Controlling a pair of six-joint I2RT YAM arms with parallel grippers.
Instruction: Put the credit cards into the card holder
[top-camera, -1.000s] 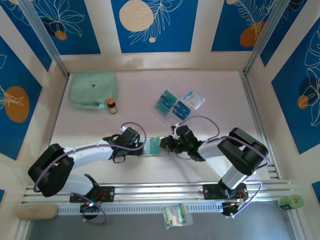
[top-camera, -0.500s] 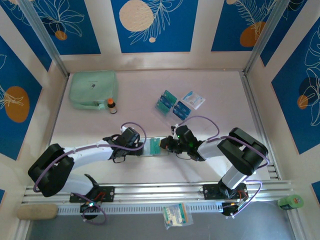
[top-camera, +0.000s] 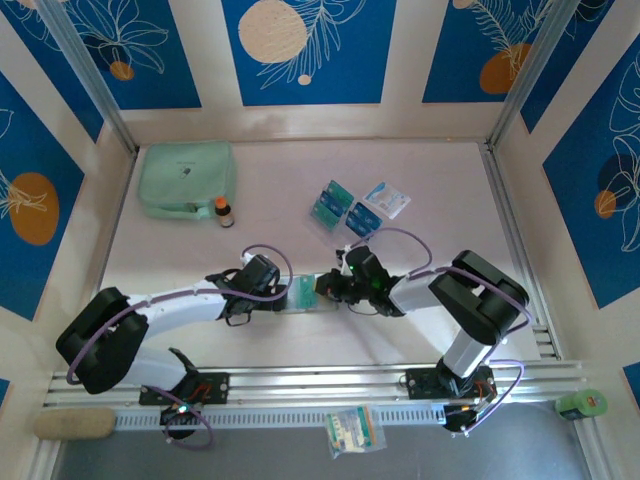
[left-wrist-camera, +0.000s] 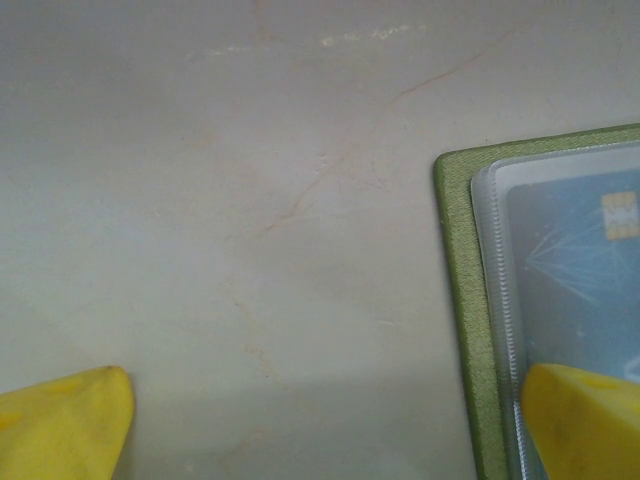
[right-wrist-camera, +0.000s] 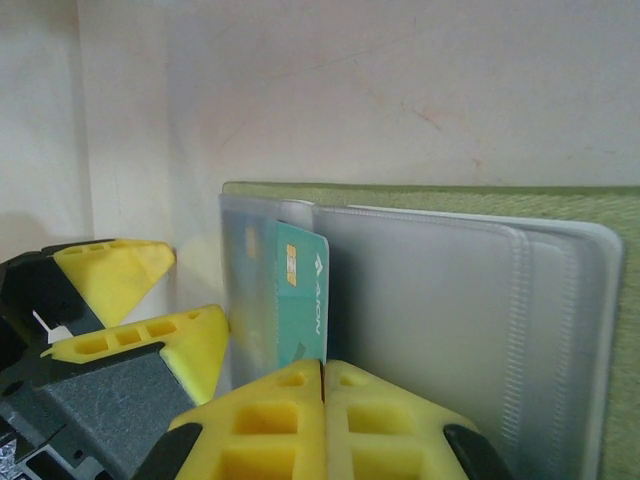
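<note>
Card holder (top-camera: 306, 292) unfolded flat on table (top-camera: 430, 180). Teal credit card (right-wrist-camera: 303, 290) half in clear pocket (right-wrist-camera: 420, 300): light, stiff, slick; push exposed edge. Right gripper (right-wrist-camera: 322, 395) closed behind card. Left gripper (top-camera: 284, 296) spread wide, finger (left-wrist-camera: 585, 420) over holder

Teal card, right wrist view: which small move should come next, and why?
Probably nudge the teal card deeper with the shut right tool: it looks only partly inside a clear pocket of the card holder, its end at the tool.
</note>
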